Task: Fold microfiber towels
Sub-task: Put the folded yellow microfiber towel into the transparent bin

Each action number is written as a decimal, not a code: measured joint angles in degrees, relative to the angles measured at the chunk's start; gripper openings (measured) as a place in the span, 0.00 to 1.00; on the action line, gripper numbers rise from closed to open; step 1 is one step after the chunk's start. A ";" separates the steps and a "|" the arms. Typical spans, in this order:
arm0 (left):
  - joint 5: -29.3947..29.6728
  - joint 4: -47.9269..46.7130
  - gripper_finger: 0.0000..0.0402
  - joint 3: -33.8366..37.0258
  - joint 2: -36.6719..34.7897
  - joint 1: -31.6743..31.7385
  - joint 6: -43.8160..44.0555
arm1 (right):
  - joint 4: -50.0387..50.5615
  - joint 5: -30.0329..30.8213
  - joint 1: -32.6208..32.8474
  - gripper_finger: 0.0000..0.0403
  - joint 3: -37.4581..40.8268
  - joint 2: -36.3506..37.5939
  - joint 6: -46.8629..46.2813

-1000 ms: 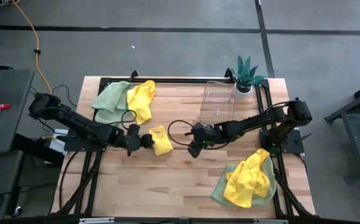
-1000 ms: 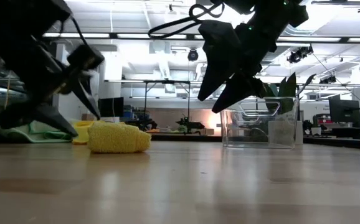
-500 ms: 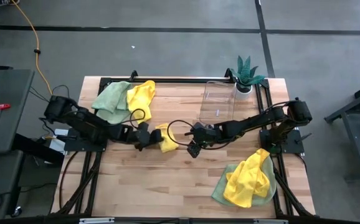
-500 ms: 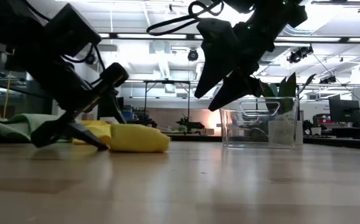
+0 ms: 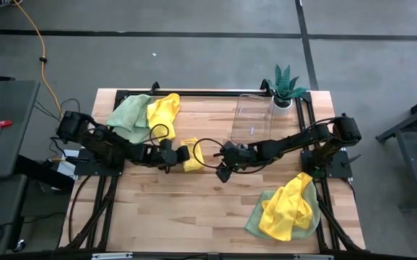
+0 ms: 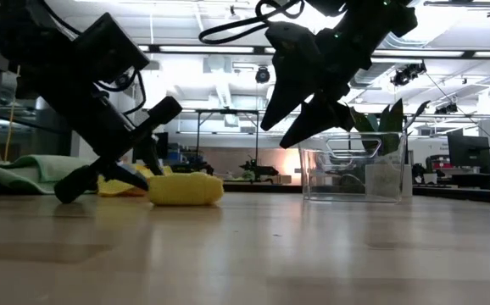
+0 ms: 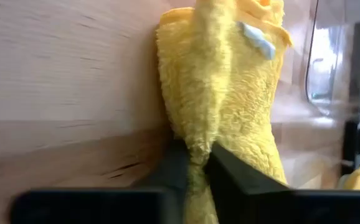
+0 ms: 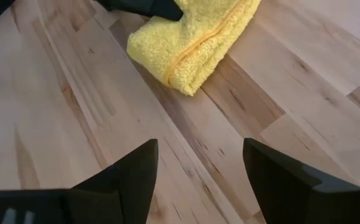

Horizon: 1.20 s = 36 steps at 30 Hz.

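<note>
Now left gripper [image 7: 195, 171] clamped on folded yellow towel [image 5: 192, 155], having just closed; towel secured for moving. Right gripper [image 8: 198, 165] beside towel, fingers apart.

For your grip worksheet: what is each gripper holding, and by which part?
Left gripper: folded yellow towel, pinched at its edge. Right gripper: nothing, open.

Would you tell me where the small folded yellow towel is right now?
In the high view the folded yellow towel lies near the table's middle, pinched at its edge by the left gripper, with the open right gripper raised just to its right.
</note>
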<state>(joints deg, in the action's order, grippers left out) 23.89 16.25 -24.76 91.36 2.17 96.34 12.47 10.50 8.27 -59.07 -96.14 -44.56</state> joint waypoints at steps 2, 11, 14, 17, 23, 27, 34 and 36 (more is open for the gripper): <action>0.60 -0.04 0.03 -0.49 0.64 -0.05 -1.56 | -0.04 0.00 0.00 0.56 0.00 0.00 0.00; 4.11 -0.14 0.01 -0.23 -1.18 0.15 -9.94 | -0.46 -0.52 0.02 0.56 0.00 0.14 0.79; 5.49 -1.35 0.01 0.11 -3.12 0.51 -14.33 | -0.96 -1.47 0.02 0.56 -0.07 1.06 2.00; 4.26 -1.74 0.00 -0.06 -6.05 0.88 -16.38 | -1.80 -2.04 0.02 0.56 -0.13 2.26 2.94; 2.78 -3.35 0.00 -0.17 -11.95 2.81 -21.50 | -2.06 -1.22 0.04 0.56 -0.15 6.12 5.46; 2.28 -4.87 0.00 -0.19 -14.51 4.14 -23.39 | -2.02 0.70 0.02 0.56 -0.17 8.57 6.22; 0.95 -5.33 0.00 -0.27 -16.22 5.16 -24.27 | -2.03 2.32 0.02 0.56 -0.17 9.90 6.49; 0.53 -5.42 0.00 -0.27 -16.20 5.17 -24.29 | -2.03 2.31 0.02 0.56 -0.17 9.90 6.45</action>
<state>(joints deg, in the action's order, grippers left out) 24.41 10.82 -25.04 75.16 7.33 72.05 10.44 12.82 8.29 -59.24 -86.24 -38.10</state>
